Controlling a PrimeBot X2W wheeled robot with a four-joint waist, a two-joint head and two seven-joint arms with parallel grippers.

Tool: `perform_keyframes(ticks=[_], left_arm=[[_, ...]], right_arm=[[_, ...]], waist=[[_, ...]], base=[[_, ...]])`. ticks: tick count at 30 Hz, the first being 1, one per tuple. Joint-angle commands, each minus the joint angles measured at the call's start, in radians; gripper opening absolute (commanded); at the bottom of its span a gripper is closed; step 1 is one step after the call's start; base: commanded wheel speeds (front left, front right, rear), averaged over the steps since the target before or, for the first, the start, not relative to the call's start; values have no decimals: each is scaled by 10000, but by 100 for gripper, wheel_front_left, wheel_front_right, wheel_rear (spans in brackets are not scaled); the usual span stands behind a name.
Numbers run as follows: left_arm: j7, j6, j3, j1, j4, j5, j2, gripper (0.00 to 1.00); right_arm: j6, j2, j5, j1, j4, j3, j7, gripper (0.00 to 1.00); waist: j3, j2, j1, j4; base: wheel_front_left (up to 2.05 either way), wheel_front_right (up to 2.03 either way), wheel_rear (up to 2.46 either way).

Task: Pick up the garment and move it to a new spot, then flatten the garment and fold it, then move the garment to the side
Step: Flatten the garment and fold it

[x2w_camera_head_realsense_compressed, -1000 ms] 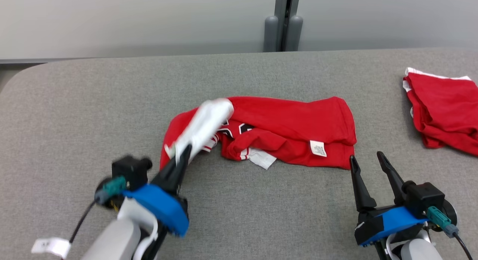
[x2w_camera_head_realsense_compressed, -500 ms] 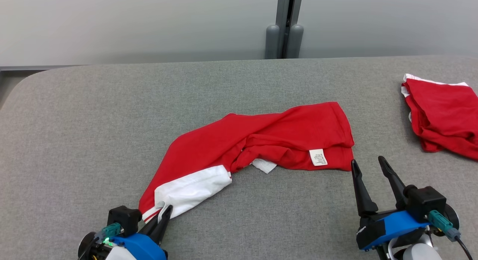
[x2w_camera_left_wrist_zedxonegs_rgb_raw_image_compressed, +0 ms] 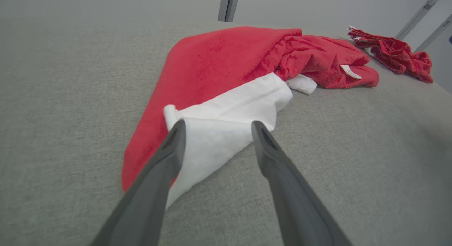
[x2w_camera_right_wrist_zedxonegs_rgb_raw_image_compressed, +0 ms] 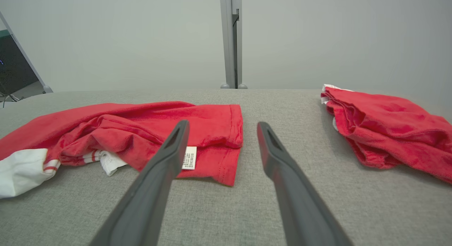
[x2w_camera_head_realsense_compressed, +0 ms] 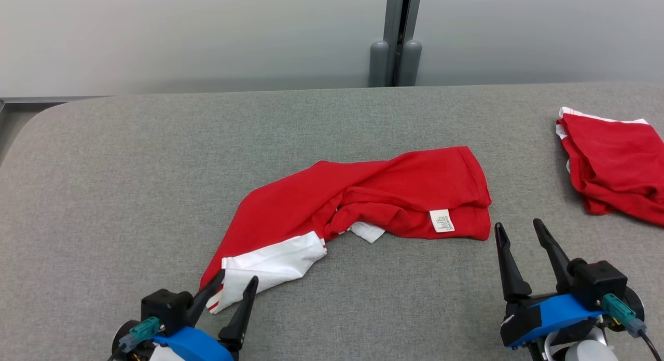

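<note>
Left claw point(x2w_camera_head_realsense_compressed: 238, 275): spread wide, white sleeve point(x2w_camera_head_realsense_compressed: 270, 260) at its tips, seemingly stretched out for flattening.
Right claw point(x2w_camera_head_realsense_compressed: 519, 224): wide, empty, hem of shirt point(x2w_camera_head_realsense_compressed: 404, 195) just ahead.

Left claw point(x2w_camera_head_realsense_compressed: 238, 275) and right claw point(x2w_camera_head_realsense_compressed: 517, 223) both sit low, fingers spread apart, pointing forward.
</note>
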Motion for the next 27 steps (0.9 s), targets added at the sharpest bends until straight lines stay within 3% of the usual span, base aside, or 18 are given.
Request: perform_keyframes(ticks=[1, 7, 20, 21, 22, 23, 24, 27], left_arm=[[-98, 126, 160, -75, -112, -70, -11, 100], [93, 426, 314, -316, -17, -161, 10, 100], [316, 276, 260, -855, 1501, -452, -362, 100], [312, 234, 218, -897, 1606, -440, -398, 91], [305, 213, 171, -941, 1674, -426, -449, 50], [276, 162, 112, -985, 1726, -382, -475, 35], [182, 80, 13, -1056, 1778, -299, -481, 0], [64, 71, -136, -953, 1681, -183, -425, 0]], right_arm=[[1, -13, 37, 116, -31, -34, -40, 100], [1, -13, 41, 120, -90, 46, 15, 100], [1, -13, -46, 21, -181, 31, 62, 100], [1, -13, -49, 18, -183, 39, 67, 100], [1, -13, -44, 17, -187, 51, 70, 100], [1, -13, -36, 15, -188, 63, 68, 100], [1, -13, -5, 10, -184, 70, 62, 100], [1, -13, 11, 27, -153, 51, 42, 100]], waist=[[-16, -1, 0, 6], [-29, -1, 0, -38], [206, -1, 0, -212], [216, -1, 0, -218], [220, -1, 0, -224], [224, -1, 0, -228], [224, -1, 0, -213], [199, -1, 0, -175]], base=[[0, 0, 0], [0, 0, 0], [0, 0, 0], [0, 0, 0], [0, 0, 0], [0, 0, 0], [0, 0, 0], [0, 0, 0]])
